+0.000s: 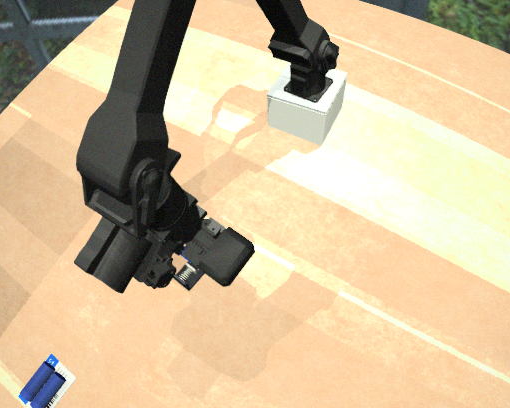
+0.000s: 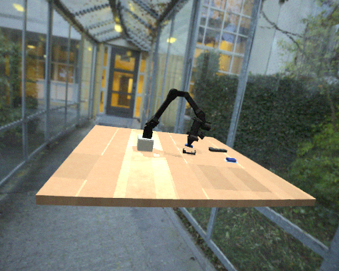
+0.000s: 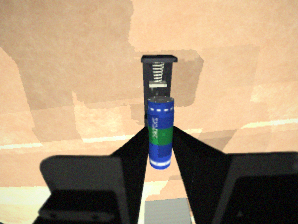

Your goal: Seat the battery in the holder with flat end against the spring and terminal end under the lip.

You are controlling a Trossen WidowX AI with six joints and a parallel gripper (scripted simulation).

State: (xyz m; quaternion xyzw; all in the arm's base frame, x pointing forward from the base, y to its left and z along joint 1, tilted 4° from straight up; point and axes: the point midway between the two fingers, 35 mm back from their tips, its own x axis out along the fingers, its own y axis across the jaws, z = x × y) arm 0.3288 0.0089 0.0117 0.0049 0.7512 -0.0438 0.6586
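Note:
The black holder (image 1: pixel 189 286) (image 2: pixel 189 152) (image 3: pixel 159 59) lies on the table, its spring at the top of the wrist view; its other end is hidden there under the battery and fingers. My gripper (image 2: pixel 189 144) (image 3: pixel 159 130) is shut on the blue battery (image 1: pixel 184 253) (image 2: pixel 188 145) (image 3: pixel 160 120), which has a green band. In the exterior view they are held above the holder with a gap below. In the wrist view the battery lines up closely with the holder, its grey flat end toward the spring. The lip is not clearly visible.
Two blue batteries on a card (image 1: pixel 68 381) (image 2: pixel 231 160) lie near the table's side. A long dark object (image 2: pixel 217 149) lies behind that card and the holder in the exterior view. The arm's pale box base (image 1: pixel 295 119) (image 2: pixel 145 145) (image 3: pixel 167 212) stands behind.

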